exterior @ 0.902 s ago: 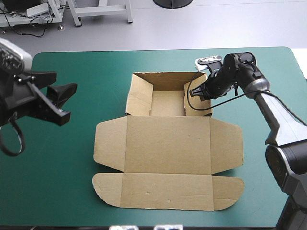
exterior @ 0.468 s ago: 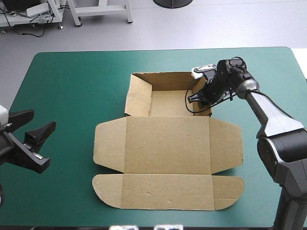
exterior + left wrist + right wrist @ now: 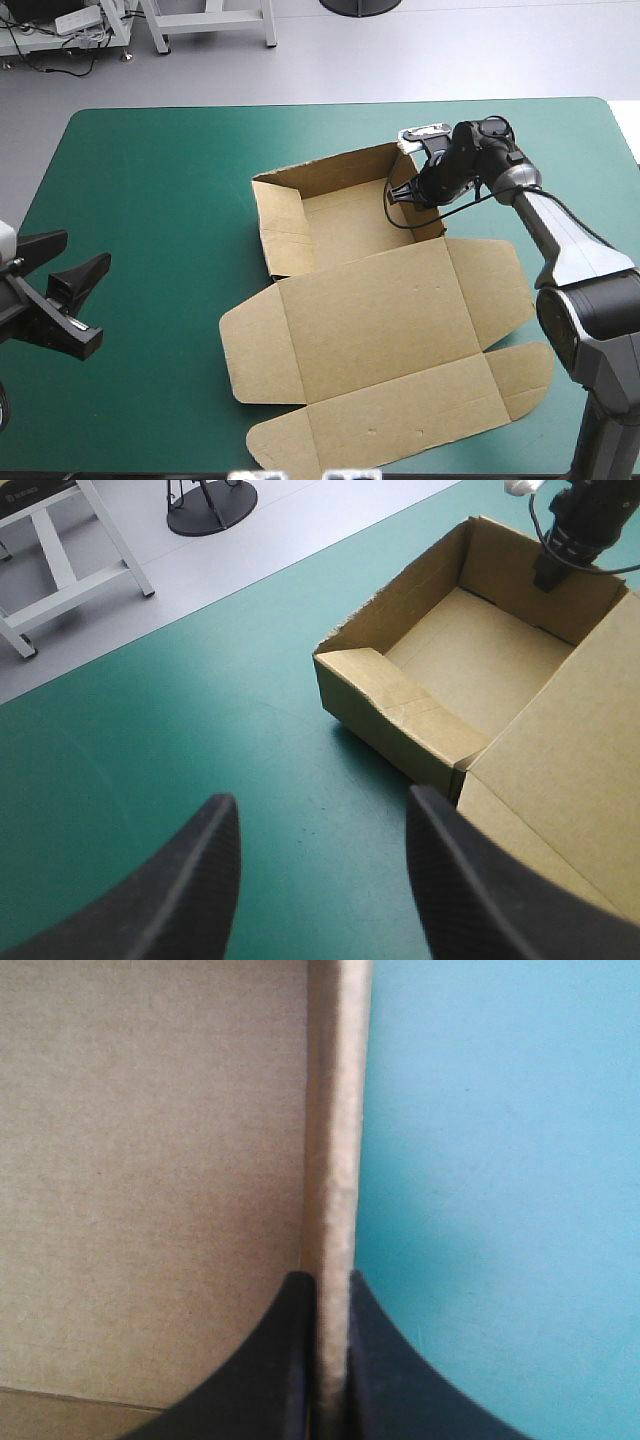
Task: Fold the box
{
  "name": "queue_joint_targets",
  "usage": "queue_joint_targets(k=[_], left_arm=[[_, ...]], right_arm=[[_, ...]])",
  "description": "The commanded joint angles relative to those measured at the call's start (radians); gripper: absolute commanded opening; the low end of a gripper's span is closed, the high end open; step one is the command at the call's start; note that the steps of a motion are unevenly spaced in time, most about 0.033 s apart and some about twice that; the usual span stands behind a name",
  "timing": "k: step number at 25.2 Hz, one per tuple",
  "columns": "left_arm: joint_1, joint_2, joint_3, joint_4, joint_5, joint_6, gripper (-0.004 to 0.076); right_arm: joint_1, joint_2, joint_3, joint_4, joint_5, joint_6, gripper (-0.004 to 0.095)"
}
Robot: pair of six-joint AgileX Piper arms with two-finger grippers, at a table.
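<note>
The box (image 3: 380,310) lies right of centre on the bench (image 3: 160,170), which carries a teal-green cover, and its sides run skewed to the bench edges. The far half forms an open tray with four raised walls. The near half is the lid, lying flat on the cover with a side flap at each end and a long front flap with rounded corners nearest the bench's near edge. The right gripper (image 3: 405,195) is at the tray's right wall, about midway along it. Its black fingers are pressed almost together and pinch the top edge of that wall, one finger inside the tray over the brown floor and the other outside over the cover. Whether the tray floor lifts off the bench on the held side cannot be determined from these views. The left gripper (image 3: 322,805) hovers above bare cover near the bench's left edge, well apart from the box, with its fingers spread wide and nothing between them. It faces the tray's left wall, where a tucked inner flap slopes down into the tray.
</note>
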Motion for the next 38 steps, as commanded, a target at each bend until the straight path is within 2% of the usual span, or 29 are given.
queue_joint_targets(k=[1,7,8,13,17,18,19,22,23,25,28,29,34,38], left_arm=[[-0.005,0.005,-0.018,-0.011,0.002,-0.012,0.0346],[-0.005,0.005,-0.018,-0.016,0.002,-0.01,0.0318],[-0.005,0.005,-0.018,-0.019,0.002,-0.01,0.0318],[-0.007,0.0,-0.018,-0.037,-0.001,-0.01,0.0318],[-0.007,-0.005,-0.018,-0.035,-0.001,-0.01,0.0318],[-0.007,-0.005,-0.018,-0.035,-0.001,-0.01,0.0318],[-0.007,-0.005,-0.018,-0.035,-0.004,-0.009,0.0318],[-0.007,-0.005,-0.018,-0.035,-0.016,-0.002,0.0318],[-0.007,-0.005,-0.018,-0.031,-0.016,-0.002,0.0318],[-0.007,-0.005,-0.016,0.02,-0.016,-0.005,0.0318],[-0.007,-0.005,0.065,0.151,-0.041,-0.068,0.0318],[-0.007,-0.008,0.087,0.168,-0.052,-0.078,0.0318],[-0.007,-0.064,0.328,0.229,-0.214,-0.173,0.0318],[-0.007,-0.119,0.46,0.235,-0.266,-0.224,0.0318]], right_arm=[[-0.004,-0.082,-0.112,-0.094,0.022,0.007,-0.0016],[-0.046,-0.107,-0.366,-0.441,0.223,0.044,-0.0024],[-0.066,-0.117,-0.388,-0.471,0.225,0.067,-0.0024],[-0.261,-0.189,-0.394,-0.376,0.221,0.06,-0.0023],[-0.469,-0.224,-0.362,-0.199,0.215,0.031,-0.0023],[-0.565,-0.233,-0.309,-0.122,0.202,0.003,-0.0023],[-0.604,-0.236,-0.277,-0.096,0.197,-0.012,-0.0023],[-0.678,-0.236,-0.16,-0.08,0.178,-0.027,-0.0023],[-0.701,-0.236,-0.065,-0.072,0.144,-0.059,-0.0023],[-0.704,-0.236,0.091,-0.039,0.065,-0.083,-0.0023],[-0.702,-0.236,0.269,0.116,-0.076,-0.143,-0.0023],[-0.702,-0.234,0.293,0.135,-0.091,-0.159,-0.0023],[-0.7,-0.223,0.387,0.134,-0.155,-0.204,-0.0024],[-0.7,-0.223,0.391,0.131,-0.195,-0.237,-0.0023]])
